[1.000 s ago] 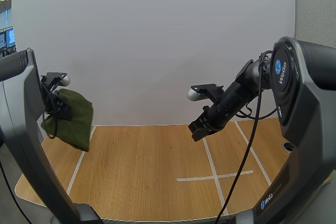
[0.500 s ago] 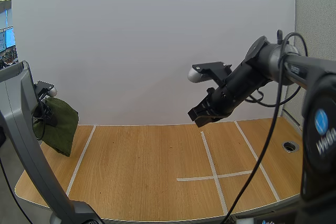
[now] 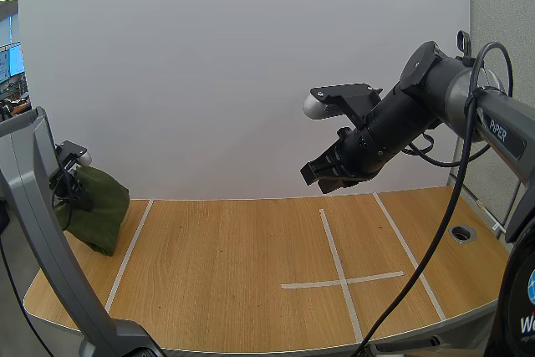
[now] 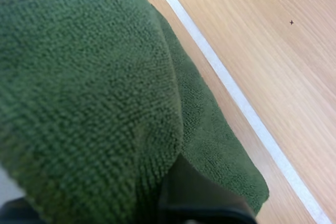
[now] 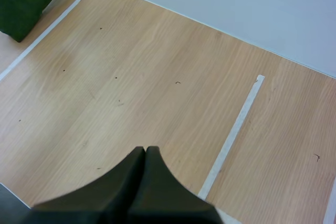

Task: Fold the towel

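Towel (image 3: 96,211), green, hangs bunched from left gripper (image 3: 73,180) clamped on it above table (image 3: 251,273); right gripper (image 3: 328,171) closed, empty.

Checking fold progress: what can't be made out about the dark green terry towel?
- High view: grey left arm hides part of the dark green terry towel.
- Left wrist view: towel runs past the edges; layers can't be counted.
- Whether it touches the wooden table: unclear.
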You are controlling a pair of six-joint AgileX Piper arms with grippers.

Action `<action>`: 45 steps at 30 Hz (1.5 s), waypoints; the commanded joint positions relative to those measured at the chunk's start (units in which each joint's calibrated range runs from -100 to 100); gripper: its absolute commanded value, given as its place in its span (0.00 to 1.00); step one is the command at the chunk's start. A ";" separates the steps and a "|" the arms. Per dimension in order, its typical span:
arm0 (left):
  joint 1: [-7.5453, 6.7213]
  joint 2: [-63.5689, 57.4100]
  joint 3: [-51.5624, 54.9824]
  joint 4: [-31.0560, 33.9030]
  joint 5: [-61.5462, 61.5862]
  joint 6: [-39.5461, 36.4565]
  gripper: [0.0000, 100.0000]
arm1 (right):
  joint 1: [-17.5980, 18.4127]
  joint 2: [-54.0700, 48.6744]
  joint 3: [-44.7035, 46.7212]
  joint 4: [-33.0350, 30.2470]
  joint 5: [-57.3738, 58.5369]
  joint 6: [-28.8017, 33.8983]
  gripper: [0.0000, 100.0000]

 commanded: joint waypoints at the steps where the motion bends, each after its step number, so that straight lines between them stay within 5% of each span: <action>1: -0.09 3.40 -0.60 -2.87 0.27 0.83 0.00 | -0.19 -0.65 0.03 -0.52 0.84 1.25 0.00; 16: -0.35 7.80 -4.62 -7.23 0.27 0.71 0.00 | -0.19 -0.65 0.03 -0.52 0.84 1.25 0.00; 45: -1.24 11.59 -5.99 -1.09 0.27 1.57 0.03 | -0.19 -0.65 0.03 -0.52 0.84 2.28 0.00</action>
